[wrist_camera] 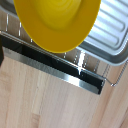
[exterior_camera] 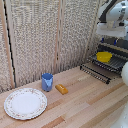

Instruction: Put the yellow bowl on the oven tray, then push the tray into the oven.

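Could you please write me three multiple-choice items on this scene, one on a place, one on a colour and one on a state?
1. Where is the yellow dish?
A. on the white plate
B. on the baking sheet at the oven
C. inside the cup

2. What colour is the cup on the table?
A. blue
B. red
C. green

3. How does the white plate lie?
A. flat, nothing on it
B. upside down
C. stacked on the cup

Answers: 1 B, the dish sits on the barred sheet in both views. 2 A, the cup is blue. 3 A, it lies face up, its centre bare.
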Tool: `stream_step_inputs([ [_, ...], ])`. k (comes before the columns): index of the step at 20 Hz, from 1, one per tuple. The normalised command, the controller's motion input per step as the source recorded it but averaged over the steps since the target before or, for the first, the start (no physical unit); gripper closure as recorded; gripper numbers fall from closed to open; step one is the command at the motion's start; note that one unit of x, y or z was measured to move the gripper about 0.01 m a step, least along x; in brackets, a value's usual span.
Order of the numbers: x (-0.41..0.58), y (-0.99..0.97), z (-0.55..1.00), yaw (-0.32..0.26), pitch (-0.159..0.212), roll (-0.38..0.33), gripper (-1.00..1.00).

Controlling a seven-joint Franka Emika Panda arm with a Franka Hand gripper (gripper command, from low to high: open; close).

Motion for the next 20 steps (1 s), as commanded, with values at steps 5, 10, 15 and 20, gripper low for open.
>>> stream_step_inputs([
  [5, -0.064, -0.03, -0.01, 0.219, 0.023, -0.323, -1.00],
  [10, -0.160, 0.23, -0.01, 0.051, 0.091, -0.375, -1.00],
  [15, -0.402, 0.43, 0.00, 0.000, 0.144, -0.362, -1.00],
  [20, -0.569, 0.51, 0.00, 0.001, 0.214, -0.294, -1.00],
])
